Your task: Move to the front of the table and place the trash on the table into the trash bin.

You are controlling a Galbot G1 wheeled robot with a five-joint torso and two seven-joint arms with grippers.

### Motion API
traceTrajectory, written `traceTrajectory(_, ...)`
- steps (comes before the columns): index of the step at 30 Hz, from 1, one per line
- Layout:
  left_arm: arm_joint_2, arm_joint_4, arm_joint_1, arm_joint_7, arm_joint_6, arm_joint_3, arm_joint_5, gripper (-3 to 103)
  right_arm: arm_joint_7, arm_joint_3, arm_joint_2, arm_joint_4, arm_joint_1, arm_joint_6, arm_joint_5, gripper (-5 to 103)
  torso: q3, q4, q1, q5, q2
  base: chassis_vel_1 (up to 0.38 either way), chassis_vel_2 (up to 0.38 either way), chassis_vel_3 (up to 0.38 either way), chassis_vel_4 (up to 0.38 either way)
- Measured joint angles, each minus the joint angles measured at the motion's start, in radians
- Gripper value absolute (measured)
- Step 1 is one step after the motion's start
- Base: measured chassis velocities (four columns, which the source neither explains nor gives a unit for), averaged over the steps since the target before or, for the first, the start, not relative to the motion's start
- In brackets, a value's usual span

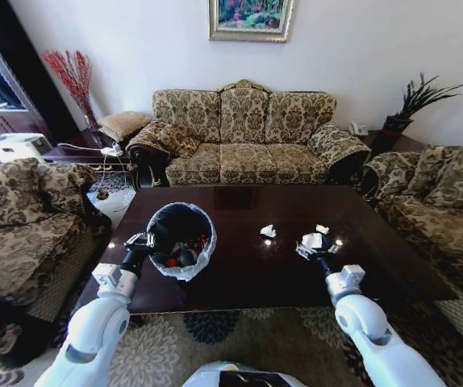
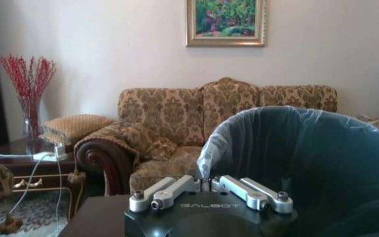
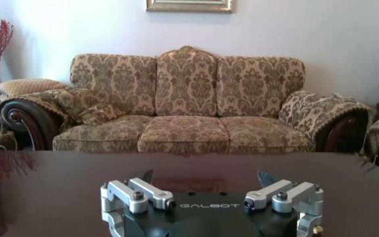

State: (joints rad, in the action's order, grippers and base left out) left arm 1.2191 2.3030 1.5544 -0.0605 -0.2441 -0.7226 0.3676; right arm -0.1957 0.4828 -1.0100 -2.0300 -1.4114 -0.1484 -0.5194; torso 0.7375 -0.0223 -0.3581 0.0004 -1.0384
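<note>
A glossy dark brown worktop (image 1: 248, 266) carried white trash (image 1: 269, 231) at centre frame; the black bin (image 1: 181, 240), lower left, wore a whitish liner before beige damask sofas (image 1: 244, 137).

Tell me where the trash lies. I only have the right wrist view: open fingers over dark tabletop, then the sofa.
Observer: A crumpled white wrapper sits right at the right gripper.
Operator: Report any more.
Observer: A white tissue lies on the table, on the wrapper's bin side.
Operator: Locate the bin.
Observer: The trash bin is on the table's left part, with the left gripper shut on its rim.
</note>
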Motion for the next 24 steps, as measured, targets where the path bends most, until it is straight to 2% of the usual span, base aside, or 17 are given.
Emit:
traceTrajectory(14,0.004,0.012,0.008,0.003,-0.004,0.001,-0.012,3,0.009,0.011,-0.016,-0.004,-0.017,0.009,0.003,100,0.000,-0.0003,0.000,-0.0003,0.000,0.000,0.000,0.000,0.000)
traceTrajectory(24,0.004,0.017,0.013,0.003,-0.004,0.000,-0.012,3,0.016,0.013,-0.023,-0.003,-0.024,0.014,0.010,100,0.000,-0.0004,0.000,-0.0004,0.000,-0.053,0.068,0.058,-0.048)
